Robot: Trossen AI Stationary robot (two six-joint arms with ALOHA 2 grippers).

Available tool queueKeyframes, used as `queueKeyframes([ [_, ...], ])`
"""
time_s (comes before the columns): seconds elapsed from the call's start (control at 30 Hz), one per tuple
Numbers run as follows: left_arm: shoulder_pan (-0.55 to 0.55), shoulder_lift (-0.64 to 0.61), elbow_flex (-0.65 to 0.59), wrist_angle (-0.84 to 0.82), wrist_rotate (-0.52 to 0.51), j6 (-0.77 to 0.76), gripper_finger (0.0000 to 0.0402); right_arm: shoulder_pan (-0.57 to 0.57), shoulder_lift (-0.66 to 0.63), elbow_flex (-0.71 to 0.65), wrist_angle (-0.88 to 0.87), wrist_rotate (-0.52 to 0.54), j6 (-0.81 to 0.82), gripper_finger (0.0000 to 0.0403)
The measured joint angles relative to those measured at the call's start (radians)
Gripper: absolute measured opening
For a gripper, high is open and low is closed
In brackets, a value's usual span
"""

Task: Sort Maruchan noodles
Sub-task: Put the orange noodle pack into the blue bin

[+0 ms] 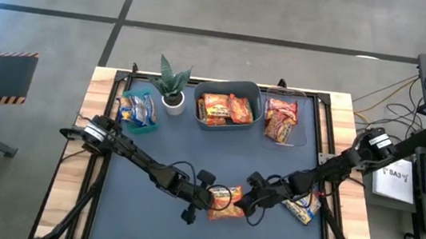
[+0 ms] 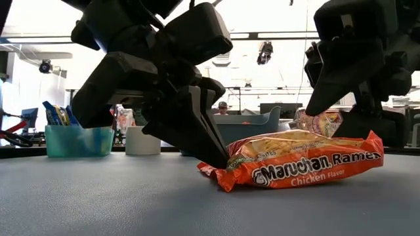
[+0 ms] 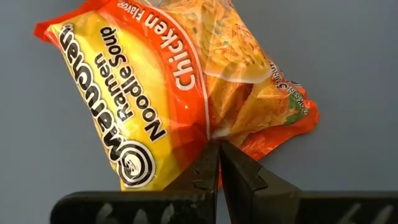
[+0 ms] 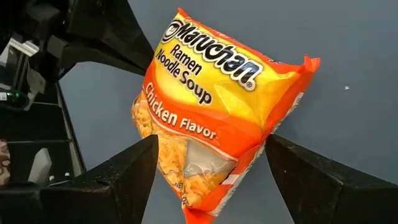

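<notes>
One orange-yellow Maruchan noodles packet (image 1: 225, 202) lies flat on the dark mat near the table's front edge, between my two grippers. My left gripper (image 1: 205, 204) is shut, its tips down at the packet's left end. My right gripper (image 4: 211, 140) hovers open over the packet's right end, one finger on either side, and touches nothing that I can see. A silver-blue-yellow packet (image 1: 302, 208) lies flat under my right arm. My left gripper sets its shut fingertips (image 2: 216, 157) against the packet's left end edge (image 3: 208, 134), beside the round logo. The fingers slant down from the table's left. The packet lies flat on the mat, printed side up.
Along the far edge stand a teal tub (image 1: 137, 119) with blue packets, a potted plant (image 1: 172, 87), a grey bin (image 1: 226, 109) with orange packets and a clear tub (image 1: 281, 121) with red ones. Bare mat lies between them and the grippers.
</notes>
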Motion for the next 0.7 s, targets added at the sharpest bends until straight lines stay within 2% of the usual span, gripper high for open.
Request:
queueKeyframes([
  [0.7, 0.015, 0.001, -0.011, -0.013, 0.028, -0.025, 0.0000, 0.002, -0.004, -0.009, -0.032, 0.002, 0.010, 0.0286],
])
